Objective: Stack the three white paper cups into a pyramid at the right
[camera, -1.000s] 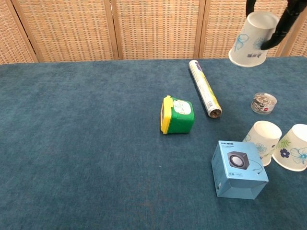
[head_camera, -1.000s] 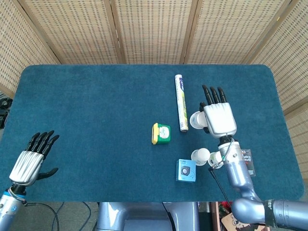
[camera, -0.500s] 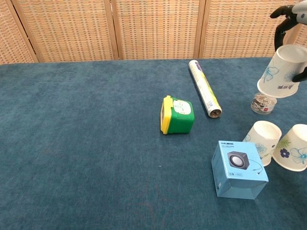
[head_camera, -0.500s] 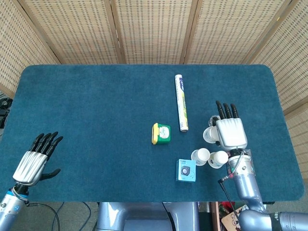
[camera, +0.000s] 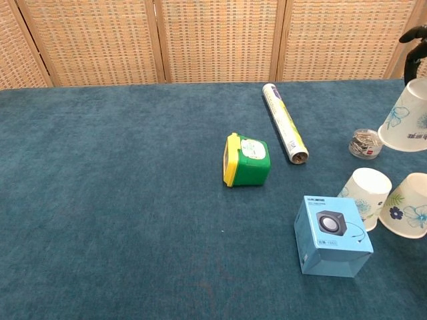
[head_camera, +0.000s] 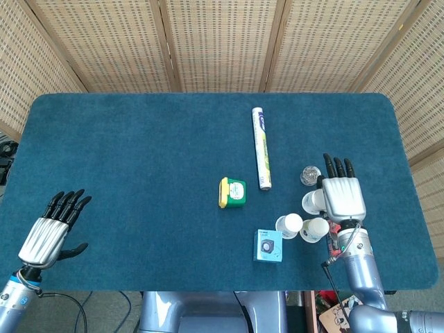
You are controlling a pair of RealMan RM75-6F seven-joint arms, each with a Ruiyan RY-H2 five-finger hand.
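Note:
Two white paper cups with blue flower prints stand upside down side by side near the table's front right: one [camera: 362,196] [head_camera: 289,225] beside the blue box, the other [camera: 407,205] [head_camera: 316,229] to its right. My right hand [head_camera: 342,197] holds the third cup [camera: 407,121] [head_camera: 313,201] upside down in the air, just above and behind that pair. In the chest view only dark fingers [camera: 410,35] of this hand show at the right edge, above the cup. My left hand [head_camera: 50,232] hovers open at the table's front left corner, far from the cups.
A blue speaker box [camera: 331,235] sits left of the cups. A small clear jar of clips [camera: 366,143] stands behind them. A rolled tube [camera: 284,123] lies further back, and a green and yellow case [camera: 245,160] rests mid-table. The blue table's front edge [head_camera: 208,288] is near.
My right hand carried the third cup from near the tube's end rightward and toward the front, lowering it to just above the two standing cups. The left hand barely shifted.

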